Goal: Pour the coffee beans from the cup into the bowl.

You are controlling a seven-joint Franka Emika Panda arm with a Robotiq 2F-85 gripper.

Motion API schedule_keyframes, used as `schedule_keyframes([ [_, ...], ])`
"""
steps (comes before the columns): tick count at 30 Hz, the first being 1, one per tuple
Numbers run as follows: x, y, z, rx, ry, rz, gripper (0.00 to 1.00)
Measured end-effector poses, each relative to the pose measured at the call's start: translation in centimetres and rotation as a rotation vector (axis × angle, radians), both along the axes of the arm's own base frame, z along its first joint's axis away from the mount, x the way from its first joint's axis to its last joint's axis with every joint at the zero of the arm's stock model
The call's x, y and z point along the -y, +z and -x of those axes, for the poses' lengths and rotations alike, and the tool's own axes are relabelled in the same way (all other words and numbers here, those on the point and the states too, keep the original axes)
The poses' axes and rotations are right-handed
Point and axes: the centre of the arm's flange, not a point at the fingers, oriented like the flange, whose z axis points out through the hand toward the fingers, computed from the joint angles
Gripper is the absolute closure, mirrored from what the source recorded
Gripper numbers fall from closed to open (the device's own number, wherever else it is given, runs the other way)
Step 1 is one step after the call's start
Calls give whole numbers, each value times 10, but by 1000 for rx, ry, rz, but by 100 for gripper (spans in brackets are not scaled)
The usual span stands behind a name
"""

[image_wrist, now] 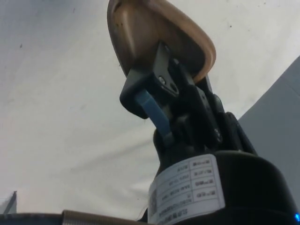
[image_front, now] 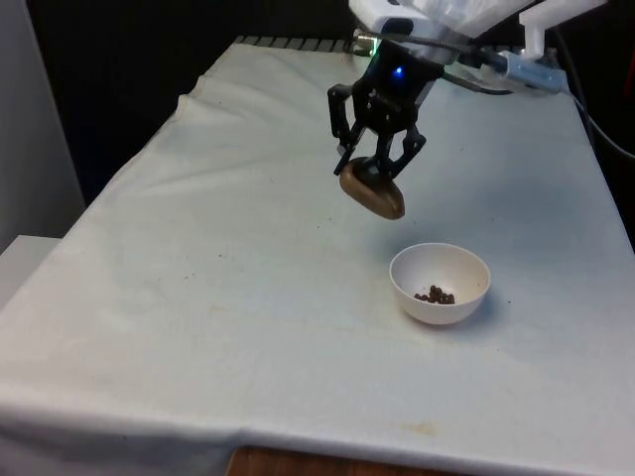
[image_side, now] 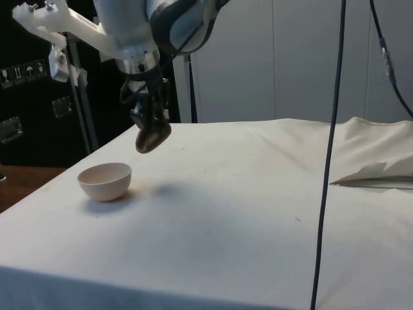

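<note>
A brown cup (image_front: 374,192) hangs tilted in the air, with my black gripper (image_front: 375,171) shut on its rim. It sits above and a little behind the white bowl (image_front: 441,284), toward the front view's left of it. Several dark coffee beans (image_front: 435,295) lie in the bottom of the bowl. From the side, the cup (image_side: 152,137) is up and to the right of the bowl (image_side: 105,180), clear of it. In the wrist view the cup (image_wrist: 140,33) is clamped between the fingers (image_wrist: 151,79), and its inside looks bare where I can see it.
The white cloth (image_front: 248,297) covers the whole table, with a raised fold near its far corner (image_side: 377,169). A black cable (image_side: 328,155) hangs down in front of the side view. A separate wooden surface shows beyond the table's near side.
</note>
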Motion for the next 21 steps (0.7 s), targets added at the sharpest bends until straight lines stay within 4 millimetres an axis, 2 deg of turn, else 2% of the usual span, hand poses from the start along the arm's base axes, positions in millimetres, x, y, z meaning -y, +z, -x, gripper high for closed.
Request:
schedule_keyframes([
  [10,12,-18,10,-1,28,-40,99],
  [21,37,-23,23,-10,47,-46,99],
])
